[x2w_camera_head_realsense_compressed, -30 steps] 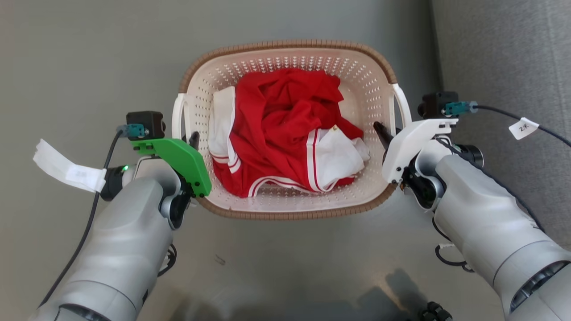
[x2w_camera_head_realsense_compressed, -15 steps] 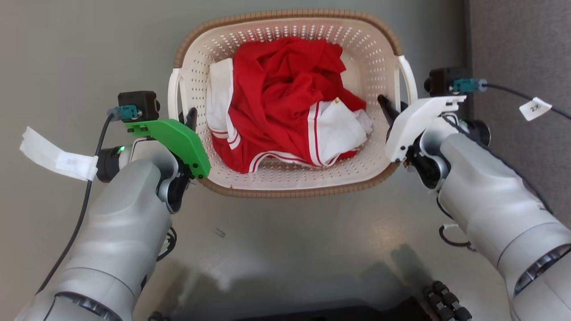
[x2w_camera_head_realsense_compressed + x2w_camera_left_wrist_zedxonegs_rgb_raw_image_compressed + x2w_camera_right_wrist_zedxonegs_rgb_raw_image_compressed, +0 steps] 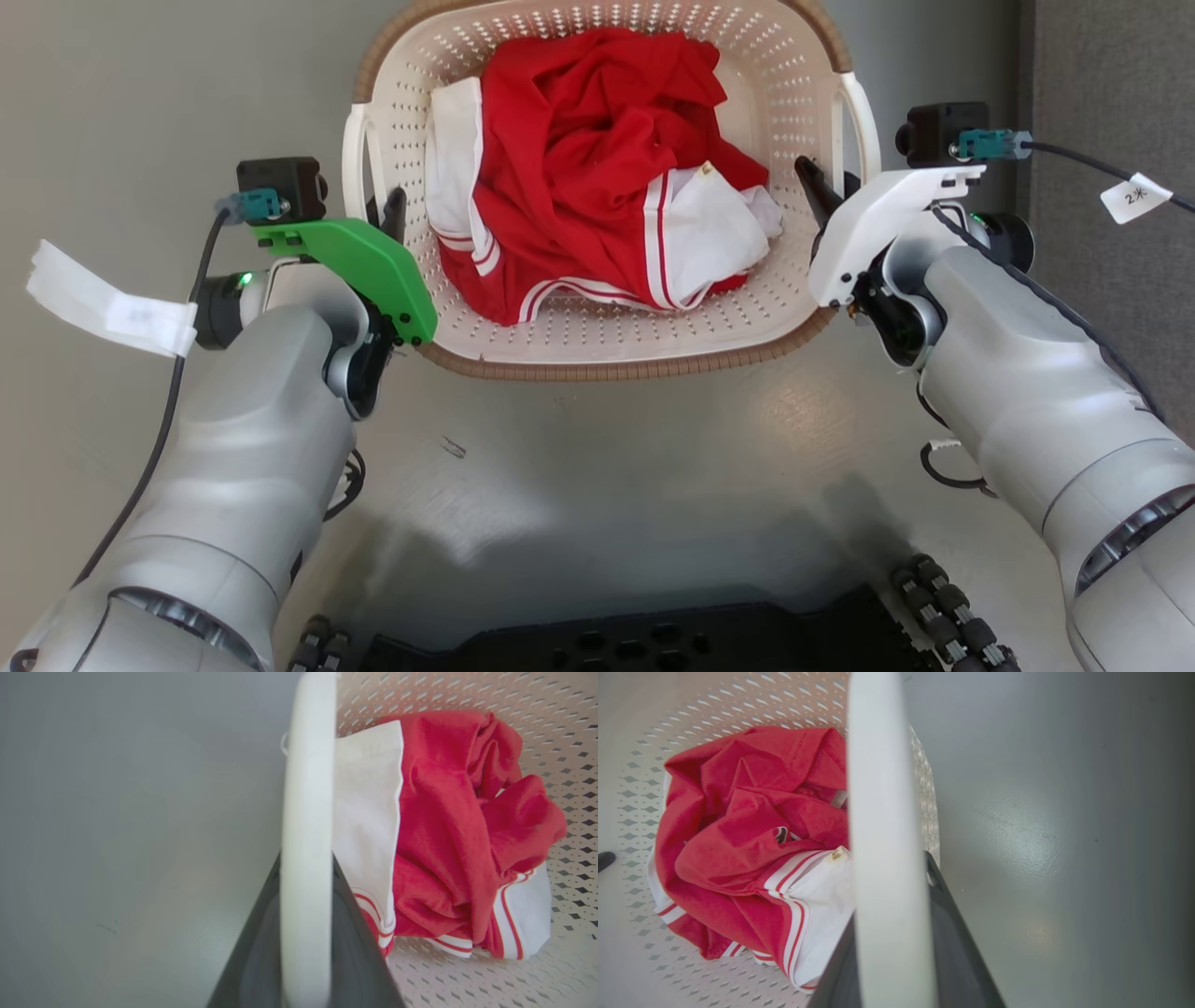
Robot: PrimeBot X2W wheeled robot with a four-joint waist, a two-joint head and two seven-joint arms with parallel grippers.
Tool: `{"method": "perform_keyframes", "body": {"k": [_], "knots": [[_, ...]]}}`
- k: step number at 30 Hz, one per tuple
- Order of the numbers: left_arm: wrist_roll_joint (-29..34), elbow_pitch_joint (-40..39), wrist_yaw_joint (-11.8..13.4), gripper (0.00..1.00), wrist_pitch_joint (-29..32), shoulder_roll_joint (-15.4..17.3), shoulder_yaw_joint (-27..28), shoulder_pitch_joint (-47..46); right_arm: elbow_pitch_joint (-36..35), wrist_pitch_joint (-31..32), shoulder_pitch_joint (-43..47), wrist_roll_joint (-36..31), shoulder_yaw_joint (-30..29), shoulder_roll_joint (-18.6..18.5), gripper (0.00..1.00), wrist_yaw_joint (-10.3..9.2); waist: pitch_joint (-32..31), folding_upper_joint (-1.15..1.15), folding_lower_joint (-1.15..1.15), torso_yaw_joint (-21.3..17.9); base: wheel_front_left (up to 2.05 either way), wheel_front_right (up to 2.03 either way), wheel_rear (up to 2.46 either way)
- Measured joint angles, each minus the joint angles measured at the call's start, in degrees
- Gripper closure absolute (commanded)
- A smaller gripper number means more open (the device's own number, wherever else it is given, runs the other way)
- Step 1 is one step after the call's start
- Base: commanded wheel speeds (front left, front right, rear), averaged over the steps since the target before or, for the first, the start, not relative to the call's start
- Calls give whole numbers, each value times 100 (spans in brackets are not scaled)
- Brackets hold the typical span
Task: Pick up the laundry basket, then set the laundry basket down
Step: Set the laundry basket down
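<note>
Silver-grey forearms (image 3: 243, 448) are ending in dark-fingered hands: the left hand (image 3: 385, 213) is wearing a green wrist plate (image 3: 359, 271), the right hand (image 3: 822, 191) a white wrist plate (image 3: 878, 219). Black cameras (image 3: 278, 180) are trailing tagged black cables (image 3: 171, 411).

Bright even light, soft glare on grey floor (image 3: 794, 420), dark shadow (image 3: 607, 569) below, wrist-view foregrounds blurred.

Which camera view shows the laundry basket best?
The head view: the laundry basket shows nearly whole, with both handles and the red and white clothing inside, only its far rim cut off. The wrist views each show one white handle close up between dark fingers, plus perforated wall and clothing.
</note>
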Motion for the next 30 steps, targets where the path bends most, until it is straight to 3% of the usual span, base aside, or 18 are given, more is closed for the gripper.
{"method": "perform_keyframes", "body": {"k": [30], "knots": [[-18, 73, -92, 100, -278, 26, -182, -319, 205, -338, -303, 66, 46, 48, 100, 15, 461, 0, -1, -42, 0, 0, 0]]}}
